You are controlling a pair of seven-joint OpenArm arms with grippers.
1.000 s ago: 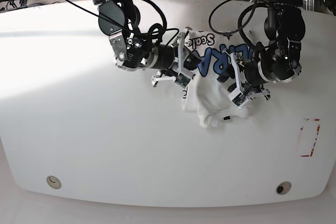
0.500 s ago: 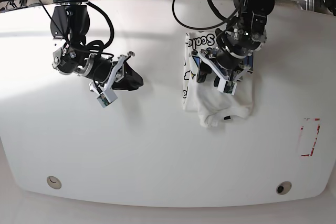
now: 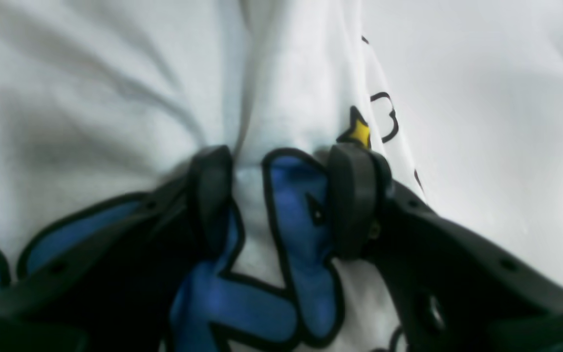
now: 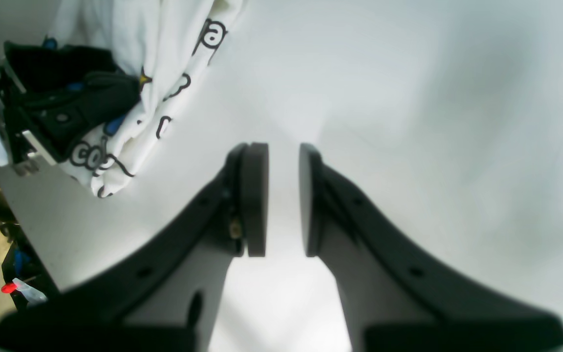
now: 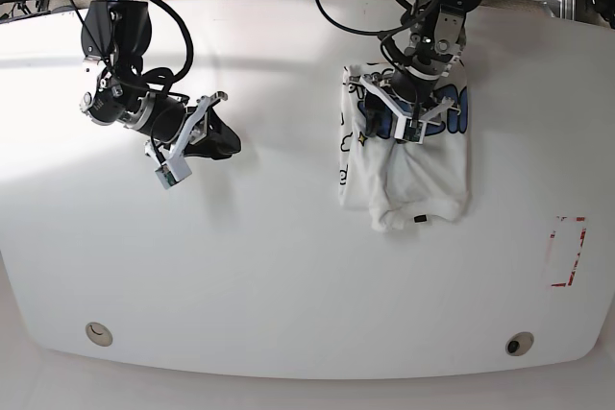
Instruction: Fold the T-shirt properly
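Base view: left gripper [image 5: 407, 120] presses its wide jaws down onto the T-shirt [image 5: 408, 180], likely pinning the fold, while right gripper [image 5: 223, 144], jaws narrow and empty, waits apart over the bench [image 5: 288, 285].

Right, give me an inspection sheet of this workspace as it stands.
Surface: white table, with a red-outlined rectangle marked near one edge.
Job's things: T-shirt lies bunched and partly folded, blue lettering showing under the arm.
Clutter: nothing seen on the table apart from the shirt.
Grippers: left gripper is down on the shirt, jaws apart with a ridge of printed fabric between them; right gripper is over bare table away from the shirt, jaws slightly apart, holding nothing.
Cables: black cables loop off both arms at the far edge.
Surroundings: floor and equipment beyond the far edge, blurred.
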